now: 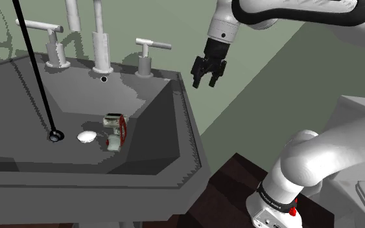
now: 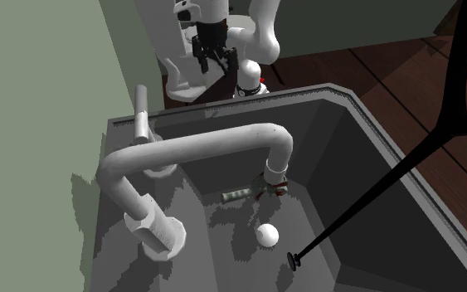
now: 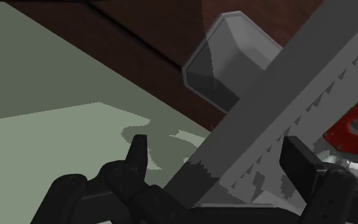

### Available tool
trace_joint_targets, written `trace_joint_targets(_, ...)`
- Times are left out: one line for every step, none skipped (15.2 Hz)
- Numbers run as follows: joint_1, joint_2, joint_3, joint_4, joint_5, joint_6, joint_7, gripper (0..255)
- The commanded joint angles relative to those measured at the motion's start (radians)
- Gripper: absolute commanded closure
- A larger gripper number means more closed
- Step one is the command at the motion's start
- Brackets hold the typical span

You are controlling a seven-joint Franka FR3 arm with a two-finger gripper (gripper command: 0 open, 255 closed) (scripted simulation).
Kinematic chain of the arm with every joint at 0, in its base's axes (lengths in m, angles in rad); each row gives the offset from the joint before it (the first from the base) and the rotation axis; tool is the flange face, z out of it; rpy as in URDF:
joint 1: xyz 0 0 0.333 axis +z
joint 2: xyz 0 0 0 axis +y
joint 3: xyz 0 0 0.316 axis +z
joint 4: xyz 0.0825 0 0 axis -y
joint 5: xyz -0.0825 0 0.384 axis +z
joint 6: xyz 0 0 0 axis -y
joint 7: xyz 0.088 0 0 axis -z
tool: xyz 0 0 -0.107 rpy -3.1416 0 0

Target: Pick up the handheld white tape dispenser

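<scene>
Two black fingers of the gripper (image 1: 205, 83) stand well apart with nothing between them. The gripper hangs at the upper middle of the shoulder view, above and just outside the sink rim (image 1: 190, 107). The white tape dispenser (image 1: 115, 130), red on one side, lies on the basin floor, lower and further left in the frame, its length roughly up-and-down the frame. A white oval lump (image 1: 86, 136) sits just beside it. The rim lies between and likely needs clearing first.

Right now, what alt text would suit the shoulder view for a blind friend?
A white-and-red tape dispenser lies in a dark grey sink beside a white oval object. The black gripper hangs open in the air by the sink's rim, holding nothing.
</scene>
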Motion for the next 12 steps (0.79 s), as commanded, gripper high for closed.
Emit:
trace_joint_targets(0.007, 0.041, 0.047, 0.024, 0.01, 0.012, 0.064, 0)
trace_joint_targets(0.01, 0.065, 0.07, 0.04, 0.013, 0.018, 0.094, 0)
trace_joint_targets(0.012, 0.09, 0.093, 0.057, 0.015, 0.024, 0.124, 0)
trace_joint_targets(0.014, 0.117, 0.115, 0.076, 0.015, 0.03, 0.154, 0)
trace_joint_targets(0.016, 0.145, 0.137, 0.096, 0.015, 0.035, 0.185, 0)
trace_joint_targets(0.018, 0.174, 0.159, 0.117, 0.012, 0.039, 0.216, 0)
trace_joint_targets(0.02, 0.205, 0.181, 0.139, 0.009, 0.044, 0.248, 0)
trace_joint_targets(0.022, 0.236, 0.203, 0.163, 0.004, 0.048, 0.279, 0)
trace_joint_targets(0.023, 0.269, 0.224, 0.189, -0.003, 0.051, 0.312, 0)
trace_joint_targets(0.025, 0.304, 0.246, 0.215, -0.012, 0.053, 0.344, 0)
trace_joint_targets(0.027, 0.339, 0.266, 0.244, -0.022, 0.055, 0.378, 0)
trace_joint_targets(0.03, 0.377, 0.286, 0.273, -0.034, 0.056, 0.411, 0)
